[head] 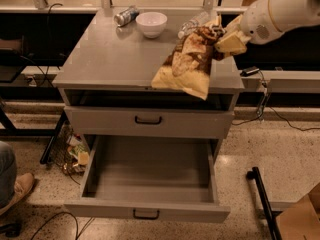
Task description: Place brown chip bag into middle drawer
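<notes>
The brown chip bag (188,62) hangs tilted over the right front of the grey cabinet top (115,59), its lower tan end reaching past the front edge. My gripper (223,40) comes in from the upper right on the white arm and is shut on the bag's upper end. The middle drawer (150,176) is pulled open below, with its black handle (146,214) at the front. Its inside is empty. The upper drawer front (148,120) is closed.
A white bowl (151,24) and a lying can (126,15) are at the back of the top. A clear bottle (192,24) lies behind the bag. A person's shoe (15,189) is at the left floor, and a black bar (262,204) and a cardboard box (300,219) at the right.
</notes>
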`<state>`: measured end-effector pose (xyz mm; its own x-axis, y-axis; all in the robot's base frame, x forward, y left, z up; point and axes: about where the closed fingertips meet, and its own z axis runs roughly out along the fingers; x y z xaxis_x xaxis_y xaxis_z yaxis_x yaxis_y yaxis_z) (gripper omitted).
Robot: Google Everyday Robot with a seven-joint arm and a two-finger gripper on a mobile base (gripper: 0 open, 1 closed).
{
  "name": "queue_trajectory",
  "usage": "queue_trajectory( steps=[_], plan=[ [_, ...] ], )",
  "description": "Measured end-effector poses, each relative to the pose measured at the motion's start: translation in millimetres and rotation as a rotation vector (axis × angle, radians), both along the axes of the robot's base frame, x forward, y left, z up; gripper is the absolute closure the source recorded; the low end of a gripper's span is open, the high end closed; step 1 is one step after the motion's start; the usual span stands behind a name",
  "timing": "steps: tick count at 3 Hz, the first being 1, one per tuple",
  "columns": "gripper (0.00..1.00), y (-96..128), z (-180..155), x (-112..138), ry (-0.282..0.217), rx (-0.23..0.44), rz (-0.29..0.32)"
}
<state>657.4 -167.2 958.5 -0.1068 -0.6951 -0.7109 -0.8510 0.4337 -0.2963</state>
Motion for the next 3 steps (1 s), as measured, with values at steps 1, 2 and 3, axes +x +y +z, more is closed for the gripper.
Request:
queue_trajectory(
  steps=[1,2,3],
  plan=[
    [1.00,40.6,-23.8,-52.9,0.113,0.133,0.070],
    [1.00,50.0,-35.1,-60.1,0.144,0.145,0.088],
    [1.00,49.9,-34.9,-60.0,0.143,0.145,0.088]
  ],
)
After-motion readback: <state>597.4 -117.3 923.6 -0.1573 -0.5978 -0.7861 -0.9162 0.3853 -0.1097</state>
